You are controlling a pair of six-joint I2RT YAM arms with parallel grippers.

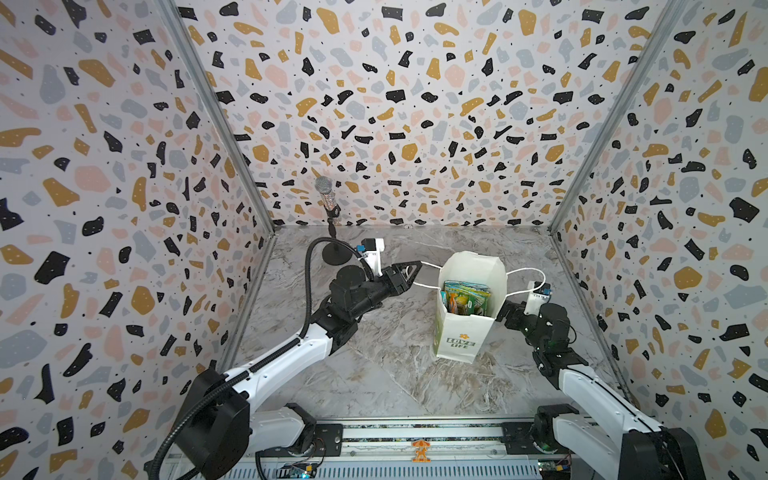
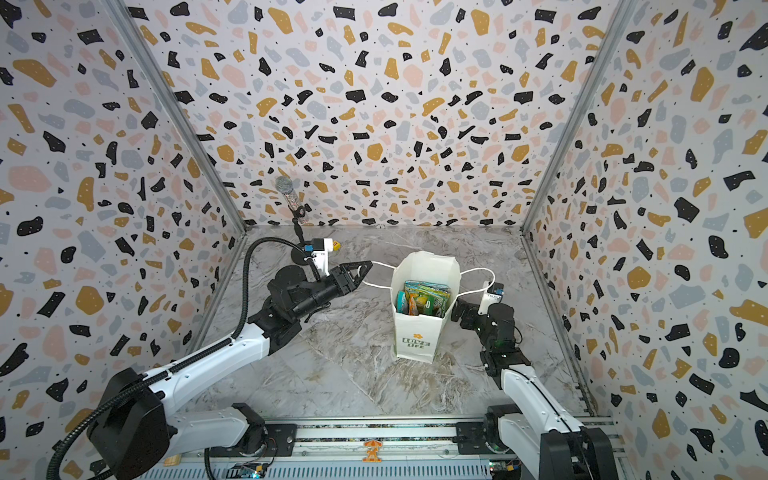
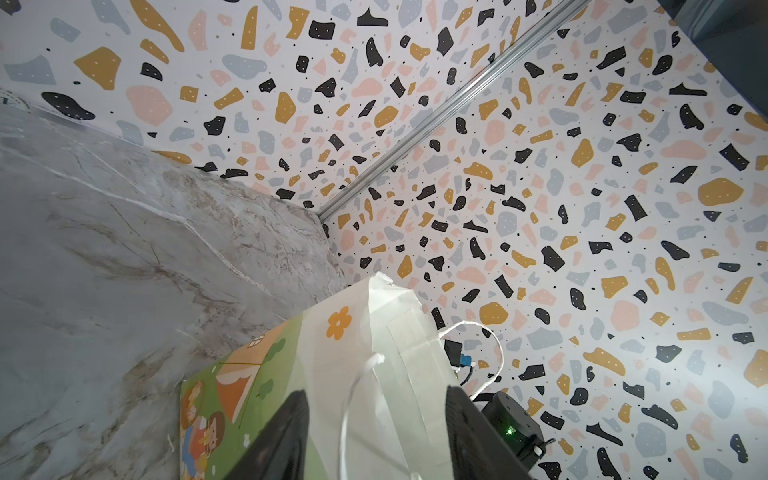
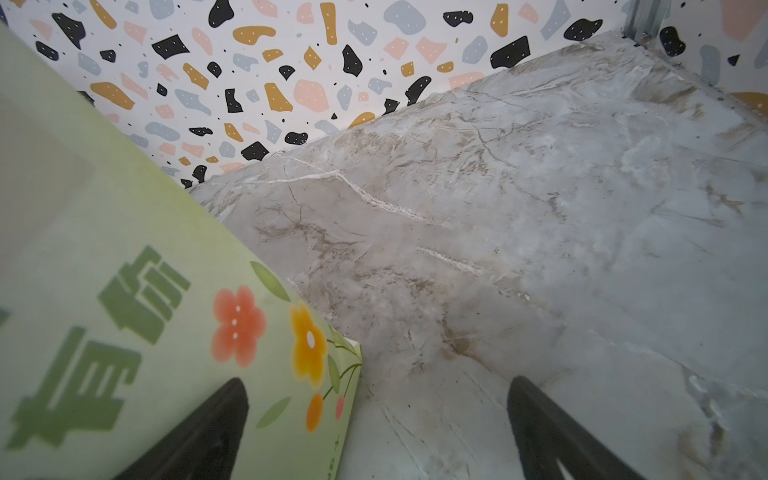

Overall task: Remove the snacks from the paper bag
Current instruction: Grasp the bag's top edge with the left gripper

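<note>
The white paper bag point(image 1: 459, 336) point(image 2: 417, 336) stands upright on the marble table, right of centre, with its mouth open. Several snacks point(image 1: 465, 296) point(image 2: 426, 297) stand packed inside it. My left gripper point(image 1: 419, 266) point(image 3: 376, 390) hovers level with the bag's top on its left. Its jaws are partly apart, with the bag's left cord handle point(image 3: 353, 390) running between them untouched. My right gripper point(image 1: 502, 313) point(image 4: 376, 415) sits low against the bag's right side point(image 4: 104, 249). It is open and straddles the bag's lower corner.
A microphone point(image 1: 324, 193) on a round-based stand is at the back left, just behind my left arm. A small yellow thing point(image 2: 336, 246) shows past the left wrist camera. Terrazzo walls close three sides, and the arms' rail point(image 1: 415, 436) runs along the front.
</note>
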